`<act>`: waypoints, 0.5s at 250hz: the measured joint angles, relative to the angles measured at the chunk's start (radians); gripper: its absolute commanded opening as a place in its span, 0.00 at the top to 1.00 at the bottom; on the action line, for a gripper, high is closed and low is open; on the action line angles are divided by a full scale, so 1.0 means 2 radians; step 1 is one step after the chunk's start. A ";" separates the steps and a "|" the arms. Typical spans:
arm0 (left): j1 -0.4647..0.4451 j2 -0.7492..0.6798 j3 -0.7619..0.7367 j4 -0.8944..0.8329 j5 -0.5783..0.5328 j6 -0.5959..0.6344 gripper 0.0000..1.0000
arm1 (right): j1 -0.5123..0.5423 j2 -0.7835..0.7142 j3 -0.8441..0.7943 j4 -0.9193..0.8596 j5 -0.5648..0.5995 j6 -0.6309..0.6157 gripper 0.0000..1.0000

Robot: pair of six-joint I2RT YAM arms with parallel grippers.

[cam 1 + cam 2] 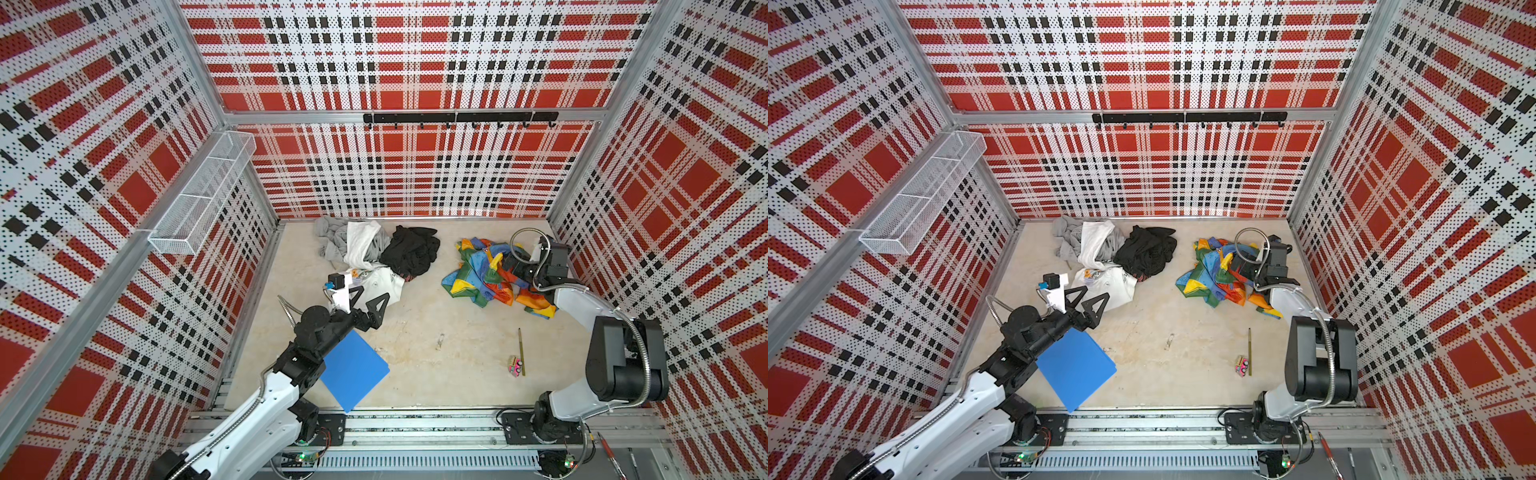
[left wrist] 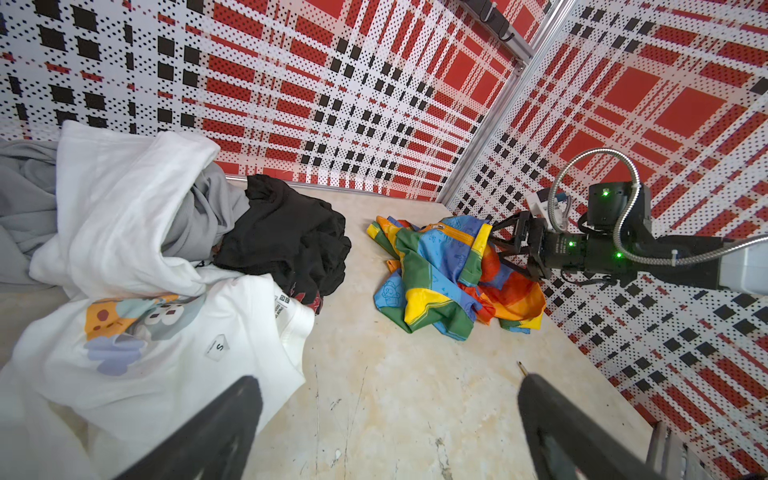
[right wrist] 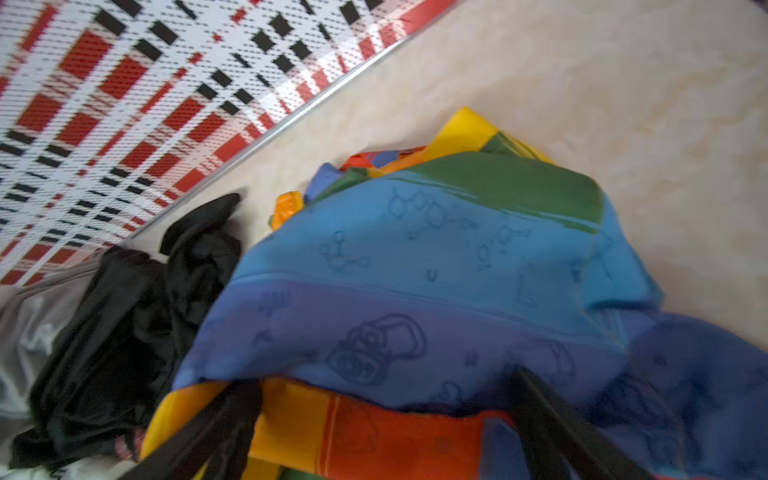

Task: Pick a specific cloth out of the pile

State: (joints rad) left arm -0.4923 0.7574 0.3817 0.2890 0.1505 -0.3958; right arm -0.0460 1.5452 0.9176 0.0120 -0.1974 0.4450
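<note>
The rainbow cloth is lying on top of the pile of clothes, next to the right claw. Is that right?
No. The rainbow cloth lies on the bare table, apart from the pile of clothes, next to the right claw. Both top views show the gap.

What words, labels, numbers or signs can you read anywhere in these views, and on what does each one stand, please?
"S": on a small sticker on the white printed T-shirt.
The neck label of that T-shirt: printed lines, too small to read.
The cloth: faint outline drawings only, no legible words.
Nothing else in any view carries readable text.
</note>
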 measured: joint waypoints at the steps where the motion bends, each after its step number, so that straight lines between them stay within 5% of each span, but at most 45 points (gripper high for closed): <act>1: 0.000 0.000 0.000 0.000 0.000 0.000 0.01 | 0.001 0.000 0.000 0.001 0.000 0.000 0.00; 58: 0.002 0.000 0.000 -0.001 0.002 0.000 0.01 | 0.080 0.027 0.039 0.006 0.037 -0.005 0.00; 125: 0.003 -0.010 0.000 -0.003 0.003 0.000 0.01 | 0.140 0.134 0.121 -0.063 0.146 -0.034 0.00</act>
State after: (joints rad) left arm -0.4862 0.7383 0.3817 0.2821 0.1566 -0.3962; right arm 0.2340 1.8141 1.1599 -0.1143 0.0937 0.3775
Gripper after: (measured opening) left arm 0.992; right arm 0.999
